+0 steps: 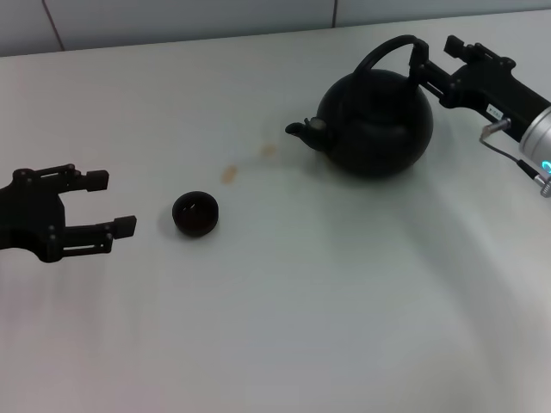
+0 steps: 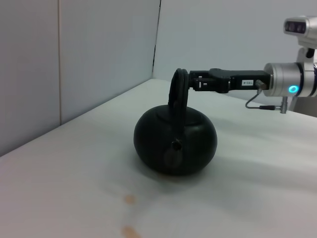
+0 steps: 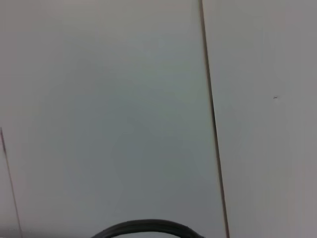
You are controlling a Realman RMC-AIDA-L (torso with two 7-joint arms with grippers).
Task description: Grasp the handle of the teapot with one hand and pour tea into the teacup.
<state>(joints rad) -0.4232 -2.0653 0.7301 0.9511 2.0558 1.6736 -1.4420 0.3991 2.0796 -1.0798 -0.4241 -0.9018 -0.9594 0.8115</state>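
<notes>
Teapot (image 1: 376, 120) sits on the white bench (image 1: 301, 327) toward its far right corner, spout aimed at the left edge, where the teacup (image 1: 195, 213) stands well apart, nearer the left side and a bit closer to the front edge. Cup looks empty, upright.

Right gripper (image 1: 420, 62) comes in level from the right edge & is at the handle (image 1: 384, 53), at the bail's right-hand end near the top. In the left wrist view the right gripper (image 2: 190, 81) meets the handle (image 2: 178, 91) edge-on, but its fingers are partly open, so it isn't clamped on it. Pot seems to rest on the bench, not lifted yet, judging from the shadow right under it. Right wrist view only shows wall plus a sliver of the bail arc (image 3: 148, 228).

Left gripper (image 1: 112, 203) is parked near the left edge, just beside the cup, jaws wide apart, holding nothing.

Handling, my guess: pot is big, rigid, prob. metal or cast, so heavy, more so if full. Matte finish = decent friction, but the bail is round & may pivot at its lugs, so the body could swing when lifted. Best hold is the bail's top middle, so the weight hangs straight under. Cup is tiny & light, easy to knock; small mouth, so pour slow w/ spout close above it. A couple of brownish stains (image 1: 229, 174) mark the bench between pot & cup.
</notes>
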